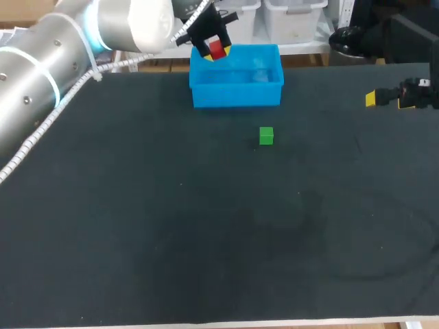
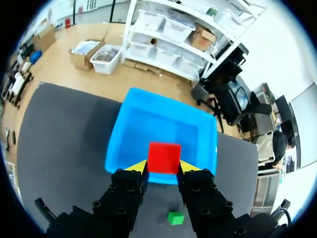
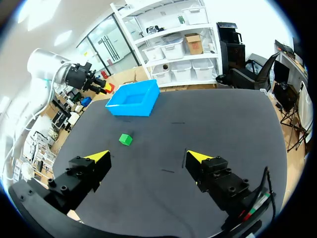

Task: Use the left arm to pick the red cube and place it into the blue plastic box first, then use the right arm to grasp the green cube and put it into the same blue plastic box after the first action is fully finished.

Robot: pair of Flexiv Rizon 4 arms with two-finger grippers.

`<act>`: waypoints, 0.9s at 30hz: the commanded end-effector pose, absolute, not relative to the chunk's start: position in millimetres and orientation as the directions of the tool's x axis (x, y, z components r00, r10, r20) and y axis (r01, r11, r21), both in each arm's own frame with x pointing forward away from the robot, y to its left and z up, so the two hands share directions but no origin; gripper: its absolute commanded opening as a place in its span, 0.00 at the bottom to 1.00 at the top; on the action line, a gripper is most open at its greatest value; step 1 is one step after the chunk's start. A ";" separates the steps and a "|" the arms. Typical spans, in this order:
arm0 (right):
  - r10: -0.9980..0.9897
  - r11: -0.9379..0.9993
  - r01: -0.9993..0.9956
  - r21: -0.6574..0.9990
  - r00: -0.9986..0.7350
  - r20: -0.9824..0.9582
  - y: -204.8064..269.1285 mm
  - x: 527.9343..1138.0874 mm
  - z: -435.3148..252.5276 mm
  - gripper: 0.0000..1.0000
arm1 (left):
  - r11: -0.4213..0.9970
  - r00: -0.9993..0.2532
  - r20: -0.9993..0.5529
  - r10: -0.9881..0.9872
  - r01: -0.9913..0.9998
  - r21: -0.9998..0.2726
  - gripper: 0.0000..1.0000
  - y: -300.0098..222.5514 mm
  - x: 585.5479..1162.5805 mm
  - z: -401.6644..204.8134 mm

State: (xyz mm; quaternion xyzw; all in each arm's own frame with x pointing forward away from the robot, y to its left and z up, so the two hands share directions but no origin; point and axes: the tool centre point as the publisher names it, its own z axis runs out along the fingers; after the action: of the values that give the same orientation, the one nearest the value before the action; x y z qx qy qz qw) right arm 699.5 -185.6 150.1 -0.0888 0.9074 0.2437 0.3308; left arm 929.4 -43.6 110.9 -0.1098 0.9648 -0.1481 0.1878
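My left gripper (image 1: pixel 214 50) is shut on the red cube (image 1: pixel 218 49), holding it in the air over the left near rim of the blue plastic box (image 1: pixel 236 86). In the left wrist view the red cube (image 2: pixel 164 157) sits between the yellow fingertips, above the box's near wall (image 2: pixel 148 171). The box (image 2: pixel 161 131) looks empty inside. The green cube (image 1: pixel 266 136) rests on the black table in front of the box, also visible under the left gripper as the green cube (image 2: pixel 175 217). My right gripper (image 3: pixel 148 158) stands wide open at the table's right edge, far from the green cube (image 3: pixel 126 139).
The black table mat (image 1: pixel 206 226) spreads wide in front of the green cube. The right arm's gripper (image 1: pixel 391 98) hovers at the right edge of the table. The left arm (image 1: pixel 62 62) crosses the back left corner.
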 end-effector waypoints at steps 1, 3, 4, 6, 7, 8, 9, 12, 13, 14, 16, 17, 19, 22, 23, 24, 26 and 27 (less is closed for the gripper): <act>0.000 0.866 -0.322 0.383 -0.766 -0.643 -185.5 699.5 150.2 1.00 | 0.929 -0.926 -0.273 -0.261 -0.164 -0.333 0.00 -50.3 946.0 98.4; 0.000 0.866 -0.322 0.383 -0.766 -0.643 -185.5 699.5 150.2 1.00 | 0.928 -0.928 -0.263 -0.265 -0.171 -0.332 0.00 -51.4 946.8 93.2; 0.000 0.866 -0.322 0.383 -0.766 -0.643 -185.5 699.5 150.2 1.00 | 0.927 -0.928 -0.260 -0.266 -0.172 -0.334 0.00 -52.0 947.3 90.9; 0.000 0.866 -0.322 0.383 -0.766 -0.643 -185.5 699.5 150.2 1.00 | 0.923 -0.928 -0.249 -0.278 -0.186 -0.336 0.00 -52.1 948.8 86.9; 0.000 0.866 -0.322 0.383 -0.766 -0.643 -185.5 699.5 150.2 1.00 | 0.922 -0.928 -0.246 -0.281 -0.190 -0.338 0.00 -52.0 949.6 85.2; 0.000 0.866 -0.322 0.383 -0.766 -0.643 -185.5 699.5 150.2 1.00 | 0.919 -0.927 -0.240 -0.288 -0.197 -0.342 0.00 -51.8 950.5 83.7; 0.000 0.866 -0.322 0.383 -0.766 -0.643 -185.5 699.5 150.2 1.00 | 0.918 -0.927 -0.238 -0.291 -0.201 -0.343 0.00 -51.5 951.3 82.7; 0.000 0.866 -0.322 0.383 -0.766 -0.643 -185.5 699.5 150.2 1.00 | 0.916 -0.925 -0.233 -0.299 -0.209 -0.342 0.00 -51.5 953.1 80.9; 0.000 0.866 -0.322 0.383 -0.766 -0.643 -185.5 699.5 150.2 1.00 | 0.915 -0.925 -0.232 -0.301 -0.212 -0.342 0.00 -51.6 953.8 80.3; 0.000 0.866 -0.322 0.383 -0.766 -0.643 -185.5 699.5 150.2 1.00 | 0.915 -0.924 -0.232 -0.302 -0.213 -0.341 0.00 -51.5 954.4 79.8; 0.000 0.866 -0.322 0.383 -0.766 -0.643 -185.5 699.5 150.2 1.00 | 0.916 -0.922 -0.234 -0.308 -0.220 -0.336 0.23 -51.2 955.1 79.6; 0.000 0.866 -0.322 0.383 -0.766 -0.643 -185.5 699.5 150.2 1.00 | 0.916 -0.922 -0.235 -0.307 -0.220 -0.335 0.34 -51.2 955.4 79.5; 0.000 0.866 -0.322 0.383 -0.766 -0.643 -185.5 699.5 150.2 1.00 | 0.917 -0.922 -0.237 -0.308 -0.221 -0.331 0.85 -51.0 956.4 79.1; 0.000 0.866 -0.322 0.383 -0.766 -0.643 -185.5 699.5 150.2 1.00 | 0.918 -0.921 -0.240 -0.306 -0.219 -0.331 0.94 -51.1 956.8 79.2; 0.000 0.866 -0.322 0.383 -0.766 -0.643 -185.5 699.5 150.2 1.00 | 0.918 -0.921 -0.240 -0.305 -0.218 -0.331 0.97 -51.2 957.0 79.4; 0.000 0.866 -0.322 0.383 -0.766 -0.643 -185.5 699.5 150.2 1.00 | 0.919 -0.921 -0.242 -0.304 -0.216 -0.331 0.98 -51.5 957.1 79.8; 0.000 0.866 -0.322 0.383 -0.766 -0.643 -185.5 699.5 150.2 1.00 | 0.920 -0.922 -0.246 -0.300 -0.212 -0.329 1.00 -52.3 956.6 80.8; 0.000 0.866 -0.322 0.383 -0.766 -0.643 -185.5 699.5 150.2 1.00 | 0.921 -0.922 -0.247 -0.299 -0.210 -0.329 1.00 -52.7 956.0 81.7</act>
State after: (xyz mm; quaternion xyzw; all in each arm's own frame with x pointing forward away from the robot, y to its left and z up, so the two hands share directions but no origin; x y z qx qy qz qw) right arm 699.5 -185.6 150.1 -0.0888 0.9074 0.2437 0.3308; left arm 942.8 -47.2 80.4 -0.1360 0.9633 -0.1519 0.1747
